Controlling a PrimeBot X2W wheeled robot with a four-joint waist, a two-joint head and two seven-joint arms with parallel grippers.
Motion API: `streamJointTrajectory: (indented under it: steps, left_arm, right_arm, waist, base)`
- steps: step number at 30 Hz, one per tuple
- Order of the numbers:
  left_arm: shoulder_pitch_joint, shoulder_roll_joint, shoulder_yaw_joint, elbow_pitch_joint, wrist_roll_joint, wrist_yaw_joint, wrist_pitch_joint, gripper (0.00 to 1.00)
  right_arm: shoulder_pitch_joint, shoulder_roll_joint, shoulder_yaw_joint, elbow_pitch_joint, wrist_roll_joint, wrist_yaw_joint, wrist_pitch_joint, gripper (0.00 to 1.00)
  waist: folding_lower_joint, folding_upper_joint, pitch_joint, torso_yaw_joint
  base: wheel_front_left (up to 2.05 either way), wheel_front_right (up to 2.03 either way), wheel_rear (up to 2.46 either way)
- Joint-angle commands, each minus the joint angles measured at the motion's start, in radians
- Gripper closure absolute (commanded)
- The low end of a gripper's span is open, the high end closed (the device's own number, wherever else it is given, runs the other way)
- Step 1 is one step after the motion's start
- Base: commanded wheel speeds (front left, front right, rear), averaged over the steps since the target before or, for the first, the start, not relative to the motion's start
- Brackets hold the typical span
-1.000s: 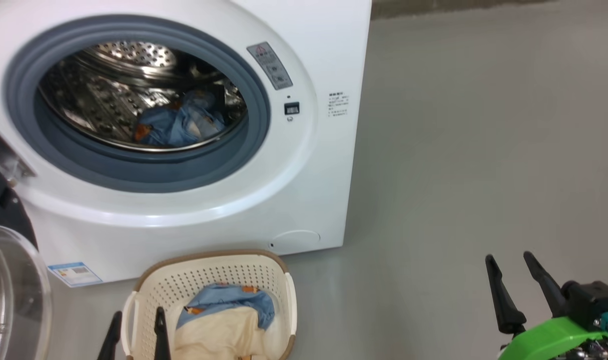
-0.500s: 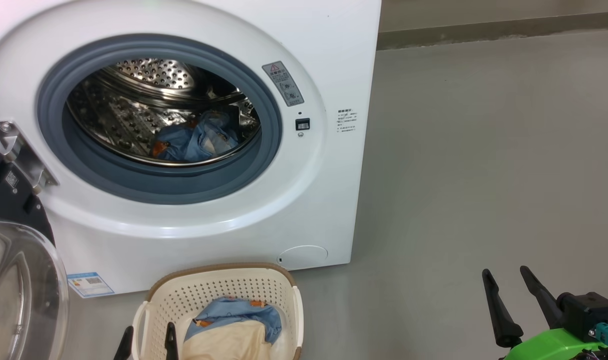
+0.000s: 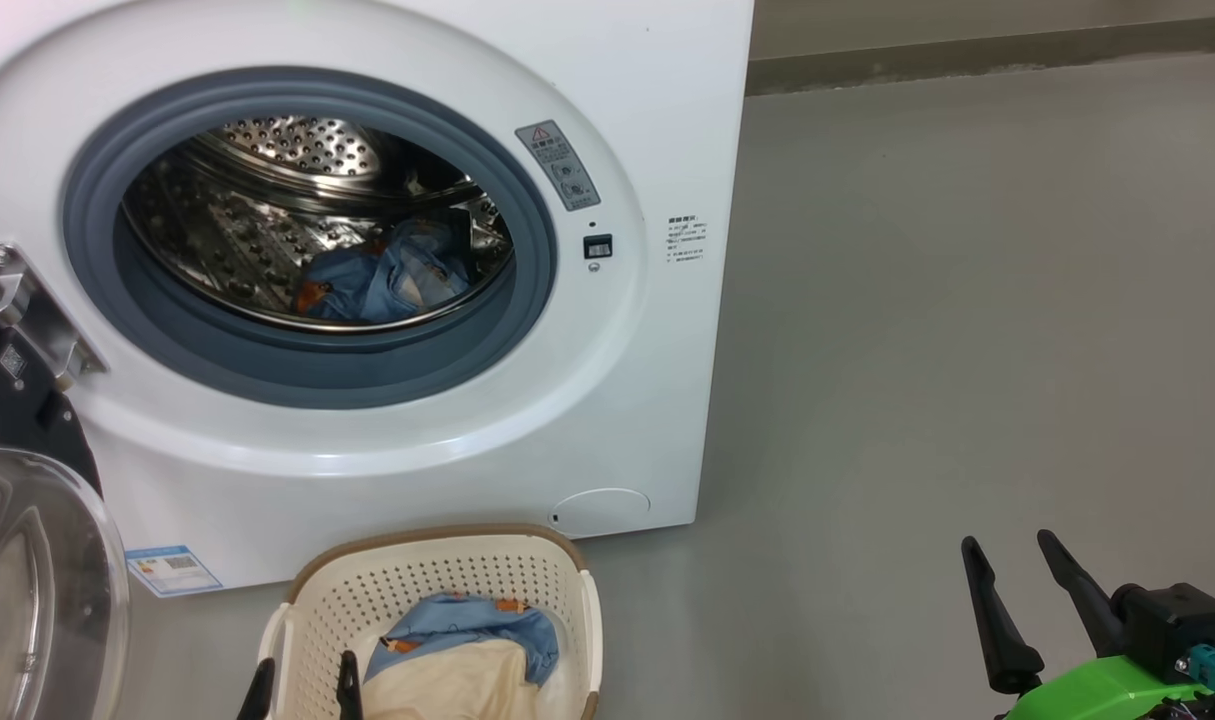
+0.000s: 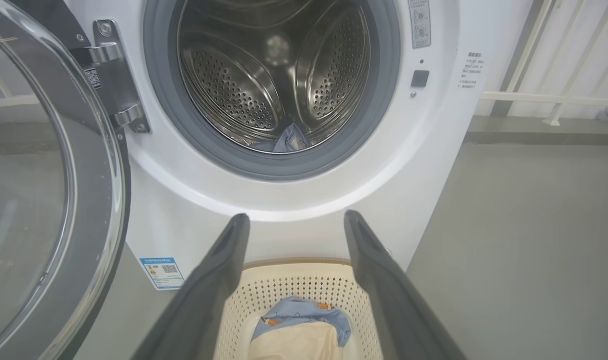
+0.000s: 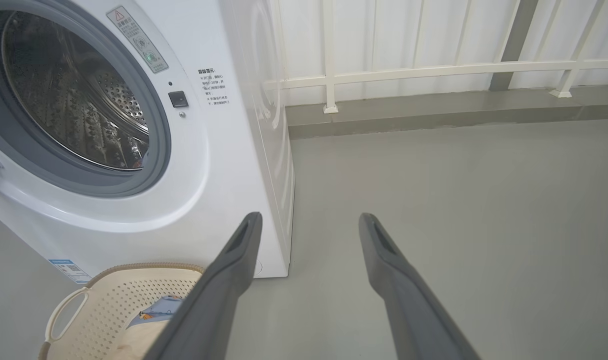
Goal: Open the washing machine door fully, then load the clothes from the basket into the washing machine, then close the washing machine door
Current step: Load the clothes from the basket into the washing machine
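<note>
Big white front-loading washing machine (image 3: 617, 100): round black-rimmed glass door (image 3: 27, 560) swung open at its left. Small cream perforated plastic basket (image 3: 437, 570) just in front of it, holding light blue and cream clothes (image 3: 467, 650). Another blue garment (image 3: 387, 280) inside its drum. Left gripper (image 3: 305, 668) at the basket's near rim, fingers spread. Right gripper (image 3: 1007, 545) well to the machine's right, fingers spread.
</note>
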Motion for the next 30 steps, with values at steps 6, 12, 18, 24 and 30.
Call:
streamJointTrajectory:
  steps: [6, 12, 18, 24, 30]
  left_arm:
    - [-0.060, 0.015, 0.022, -0.003, 0.015, 0.002, 0.004, 0.00]
    - [-0.142, 0.006, 0.014, 0.042, 0.010, -0.010, 0.017, 0.00]
    - [-0.261, -0.012, -0.001, 0.161, -0.001, -0.048, 0.024, 0.00]
    - [-0.425, -0.025, -0.003, 0.365, -0.017, -0.103, 0.020, 0.00]
    - [-0.614, -0.041, -0.011, 0.652, -0.026, -0.140, 0.062, 0.00]
  right_arm:
    - [-0.025, -0.011, 0.032, -0.028, 0.004, 0.004, -0.005, 0.00]
    - [-0.056, -0.009, 0.031, -0.037, 0.010, 0.004, -0.018, 0.00]
    - [-0.106, -0.009, 0.036, -0.029, 0.019, 0.004, -0.034, 0.00]
    - [-0.164, -0.015, 0.047, -0.035, 0.025, 0.004, -0.045, 0.00]
    - [-0.236, -0.017, 0.064, -0.032, 0.048, 0.004, -0.064, 0.00]
  waist:
    - [0.0000, 0.0000, 0.024, -0.007]
    - [0.0000, 0.0000, 0.099, -0.011]
    - [0.0000, 0.0000, 0.183, -0.018]
    - [0.0000, 0.0000, 0.291, -0.037]
    - [0.0000, 0.0000, 0.409, -0.073]
  base:
    - [0.00, 0.00, 0.00]
    - [0.00, 0.00, 0.00]
    - [0.00, 0.00, 0.00]
    - [0.00, 0.00, 0.00]
    - [0.00, 0.00, 0.00]
